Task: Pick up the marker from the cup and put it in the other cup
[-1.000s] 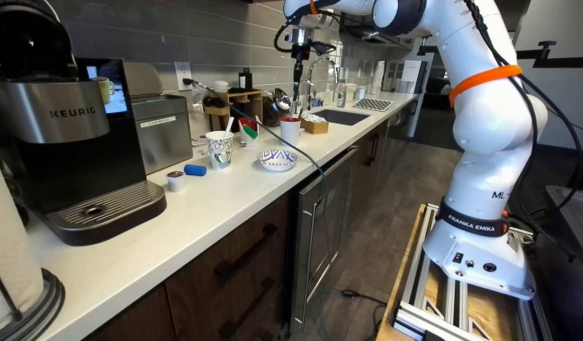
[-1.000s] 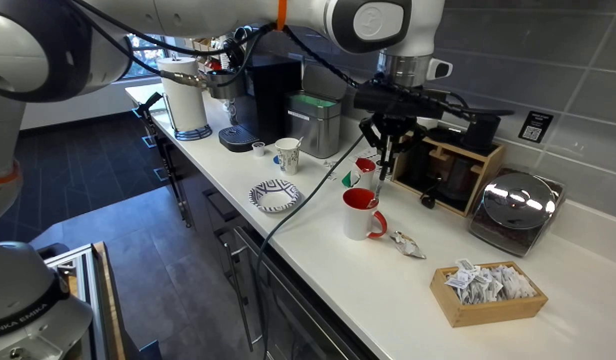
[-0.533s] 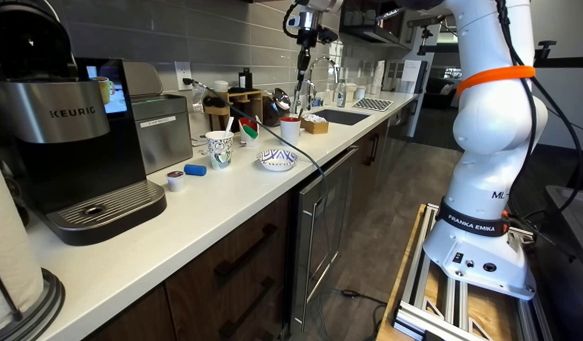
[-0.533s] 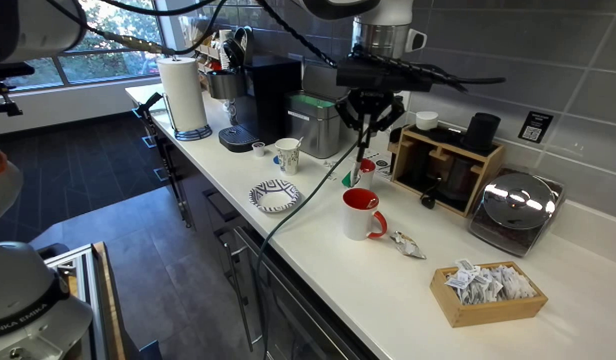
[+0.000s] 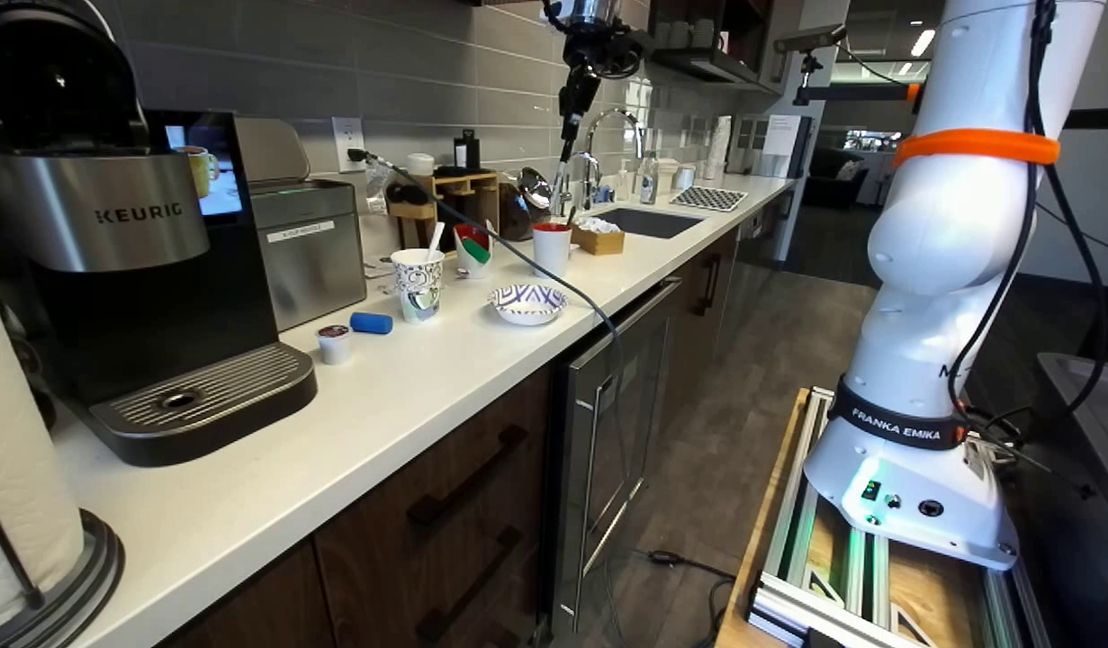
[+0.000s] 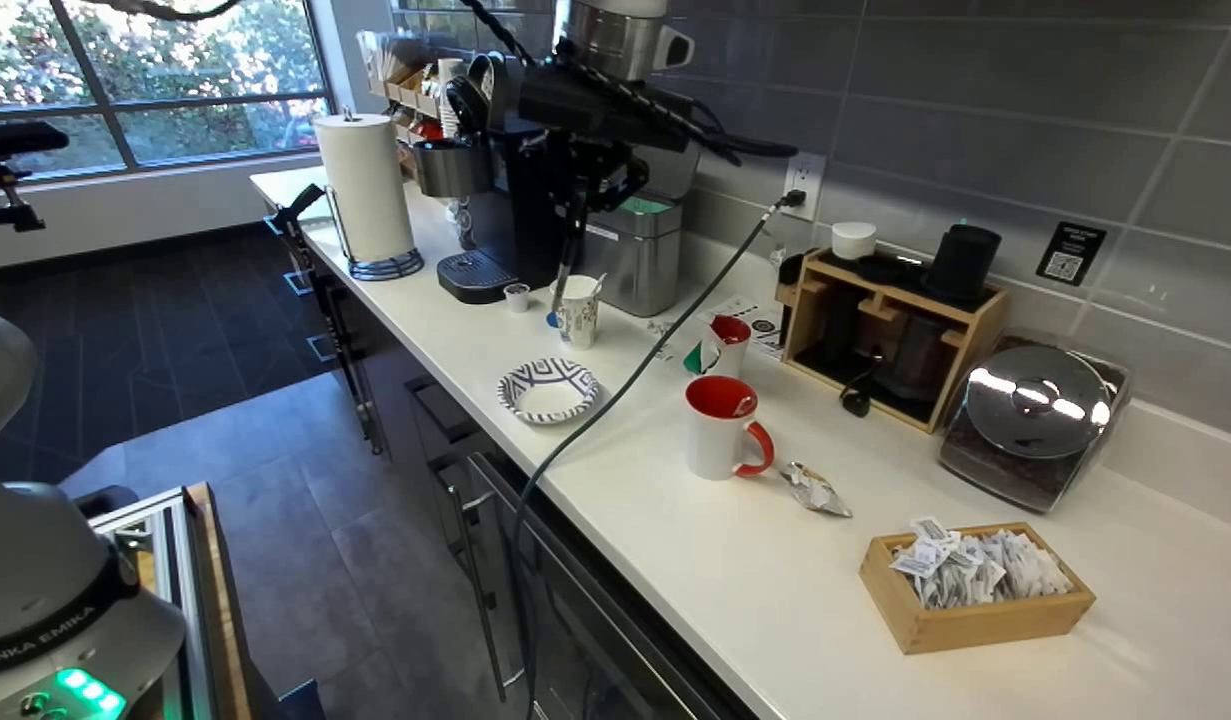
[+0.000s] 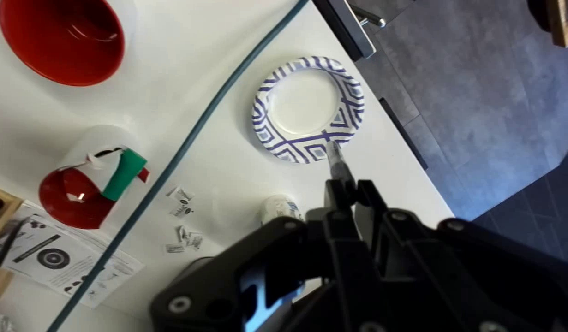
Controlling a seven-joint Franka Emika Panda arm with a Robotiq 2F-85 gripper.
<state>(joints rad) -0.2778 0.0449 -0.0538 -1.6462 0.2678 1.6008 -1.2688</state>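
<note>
The marker, a slim greyish stick (image 7: pixel 337 163), points down from my gripper (image 7: pixel 351 185), which is shut on its upper end. The gripper shows high over the counter in both exterior views (image 5: pixel 568 135) (image 6: pixel 571 235). The marker (image 6: pixel 562 285) overlaps the patterned paper cup (image 6: pixel 578 322) in an exterior view. In the wrist view its tip overlaps the bowl's rim and the paper cup (image 7: pixel 279 207) is partly behind the gripper. A white mug with red inside and red handle (image 6: pixel 713 445) stands upright. Another red-lined cup (image 6: pixel 732 350) holds something green.
A patterned paper bowl (image 6: pixel 520 385) sits near the counter's front edge. A dark cable (image 6: pixel 615 410) runs across the counter. A coffee machine (image 5: pixel 148 216), metal bin (image 5: pixel 315 252), wooden rack (image 6: pixel 960 345) and box of packets (image 6: pixel 985 630) stand on the counter.
The marker was at the red-handled mug's rim, then rose clear of it. My gripper carried it up and towards the paper cup side. The base lights turned green.
</note>
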